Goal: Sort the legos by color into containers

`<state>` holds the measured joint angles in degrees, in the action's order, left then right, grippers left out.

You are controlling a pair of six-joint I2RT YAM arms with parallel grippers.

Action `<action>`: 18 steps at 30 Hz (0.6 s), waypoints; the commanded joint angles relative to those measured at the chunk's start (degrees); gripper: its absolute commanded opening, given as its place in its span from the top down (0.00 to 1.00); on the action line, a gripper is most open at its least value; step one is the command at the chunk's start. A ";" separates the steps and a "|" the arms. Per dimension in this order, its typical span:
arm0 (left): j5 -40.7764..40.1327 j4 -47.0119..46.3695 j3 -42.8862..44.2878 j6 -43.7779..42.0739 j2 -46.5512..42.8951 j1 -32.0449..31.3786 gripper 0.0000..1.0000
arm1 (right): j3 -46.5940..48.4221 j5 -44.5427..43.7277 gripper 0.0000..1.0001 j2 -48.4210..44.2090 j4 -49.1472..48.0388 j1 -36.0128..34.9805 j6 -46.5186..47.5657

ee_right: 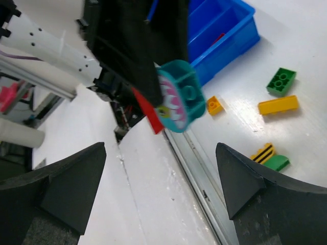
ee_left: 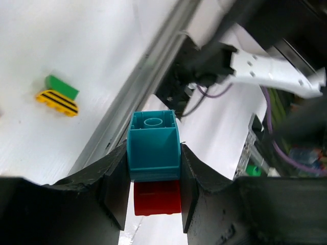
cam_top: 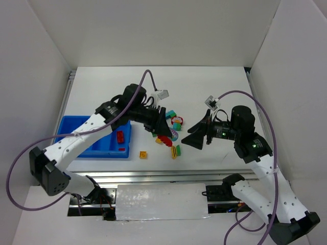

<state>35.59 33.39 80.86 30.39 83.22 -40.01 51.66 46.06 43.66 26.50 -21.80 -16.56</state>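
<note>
My left gripper (cam_top: 163, 131) is shut on a teal rounded brick (ee_left: 153, 148) stuck to a red brick (ee_left: 157, 196) and holds the pair above the table's near middle. In the right wrist view the teal piece (ee_right: 179, 97) shows a pale pink-and-white printed face. My right gripper (cam_top: 196, 131) is open wide and empty, just right of the held pair. The blue tray (cam_top: 76, 138) lies at the left with two red bricks (cam_top: 120, 136) in its right compartment. An orange brick (cam_top: 143, 154) and a yellow-striped piece on green (cam_top: 176, 151) lie below the left gripper.
More loose bricks lie by the grippers: a teal one (cam_top: 172, 113) and a red and green cluster (cam_top: 178, 121). The right wrist view shows a green brick (ee_right: 281, 81) and a yellow brick (ee_right: 278, 104). White walls enclose the table. A metal rail (cam_top: 153, 176) runs along the near edge.
</note>
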 commanded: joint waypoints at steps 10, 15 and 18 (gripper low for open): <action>17.84 -15.18 -6.94 -4.12 -9.82 -0.86 1.00 | -1.91 17.83 0.15 3.62 -19.37 1.85 -12.43; 19.34 -18.18 -7.47 -2.36 -10.18 -0.86 1.00 | -2.62 17.66 0.25 5.47 -25.88 -2.36 -15.96; 19.42 -18.88 -7.73 -1.92 -10.36 -0.95 1.00 | -2.26 16.61 0.33 6.87 -25.62 -5.70 -15.53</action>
<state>52.05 19.22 72.97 27.59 74.72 -40.64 49.28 61.73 49.82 5.93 -25.17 -30.48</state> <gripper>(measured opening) 0.486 0.682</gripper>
